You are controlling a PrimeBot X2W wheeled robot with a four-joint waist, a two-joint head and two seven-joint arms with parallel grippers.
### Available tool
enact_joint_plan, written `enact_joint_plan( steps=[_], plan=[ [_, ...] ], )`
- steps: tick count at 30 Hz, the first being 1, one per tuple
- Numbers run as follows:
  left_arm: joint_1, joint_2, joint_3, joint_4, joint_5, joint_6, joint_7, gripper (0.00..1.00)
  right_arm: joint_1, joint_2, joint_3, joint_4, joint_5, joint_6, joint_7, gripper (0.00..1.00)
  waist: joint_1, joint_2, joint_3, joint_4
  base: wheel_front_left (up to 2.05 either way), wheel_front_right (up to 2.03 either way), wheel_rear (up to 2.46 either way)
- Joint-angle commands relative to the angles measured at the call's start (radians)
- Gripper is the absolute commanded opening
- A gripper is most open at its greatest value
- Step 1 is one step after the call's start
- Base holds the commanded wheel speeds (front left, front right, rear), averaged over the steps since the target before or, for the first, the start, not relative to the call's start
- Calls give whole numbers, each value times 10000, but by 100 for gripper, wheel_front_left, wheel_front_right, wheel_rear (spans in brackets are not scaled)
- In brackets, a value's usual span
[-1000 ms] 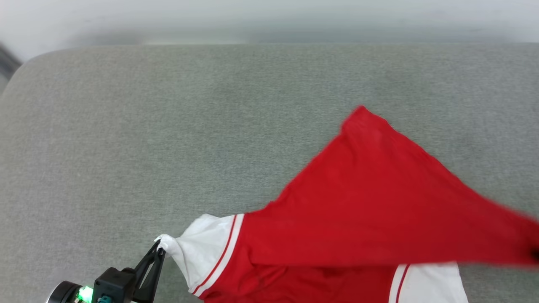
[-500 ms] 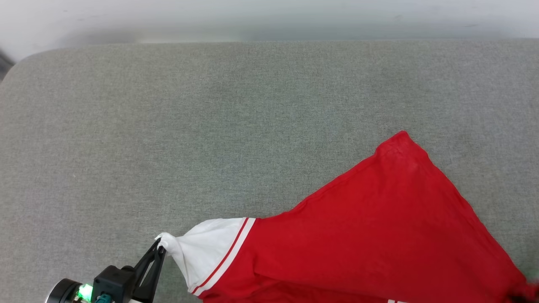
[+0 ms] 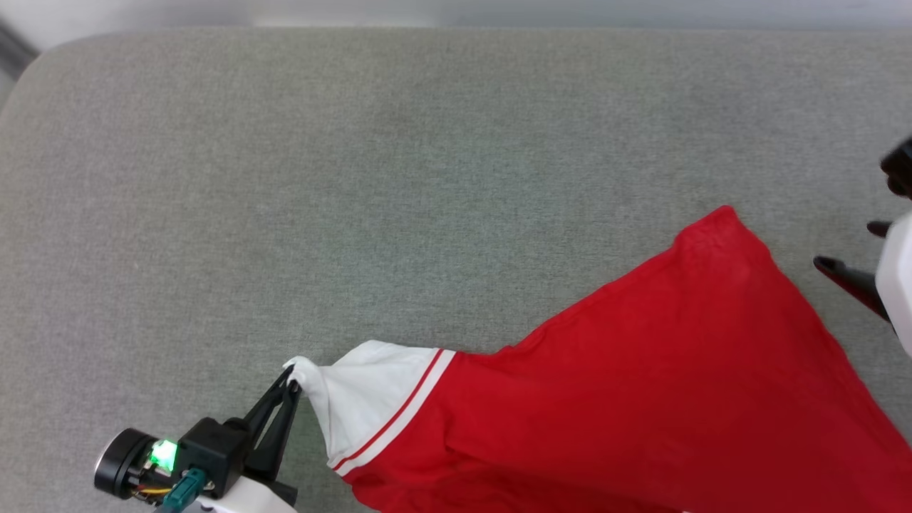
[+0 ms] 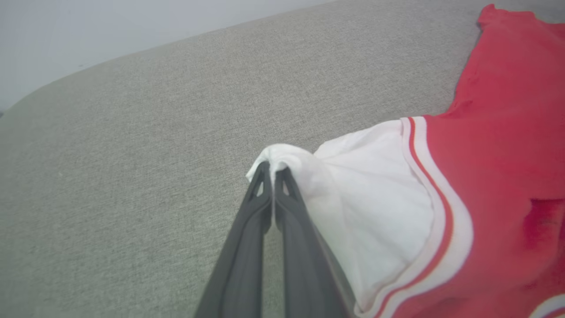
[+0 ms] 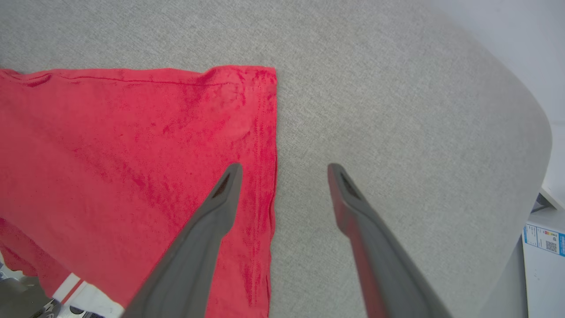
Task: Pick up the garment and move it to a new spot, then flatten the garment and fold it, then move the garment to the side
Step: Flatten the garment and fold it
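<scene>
The garment (image 3: 641,385) is a red shirt with a white, red-striped sleeve (image 3: 363,399), plain side up on the grey cushioned surface (image 3: 356,199). It spreads from the lower middle to the lower right of the head view. My left gripper (image 3: 291,382) is shut on the bunched tip of that white sleeve (image 4: 282,154), with the fingers (image 4: 247,247) pressed together. My right gripper (image 3: 848,246) hovers at the right edge, open and holding nothing. In the right wrist view, the right gripper (image 5: 284,170) straddles the garment's (image 5: 132,154) hemmed edge, one finger (image 5: 212,221) over red cloth and the other over bare grey fabric.
The grey surface has a rounded far-left corner (image 3: 43,64) and a far edge along the top of the head view. In the right wrist view its rounded edge (image 5: 536,145) drops off beside a white object with a blue label (image 5: 545,240).
My right gripper has opened and let go of the red cloth, which now lies flatter on the surface. The left gripper keeps its hold on the sleeve. The head camera has shifted.
</scene>
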Motion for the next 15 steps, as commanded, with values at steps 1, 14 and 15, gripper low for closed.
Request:
enact_joint_plan(
  steps=[1,14,15],
  plan=[
    [-177,-29,-12,-6,70,-57,9,0,-368,135,187,220,-33,-7,140,100,0,0,181,157,0,0,0],
    [-1082,-388,-226,42,389,-257,-78,0,-3444,1416,3009,3723,-704,-7,599,100,0,0,1303,696,0,0,0],
    [-1122,-406,-224,64,404,-275,-96,0,-3492,1464,3182,3886,-688,-7,502,100,0,0,1378,717,0,0,0]
  ],
)
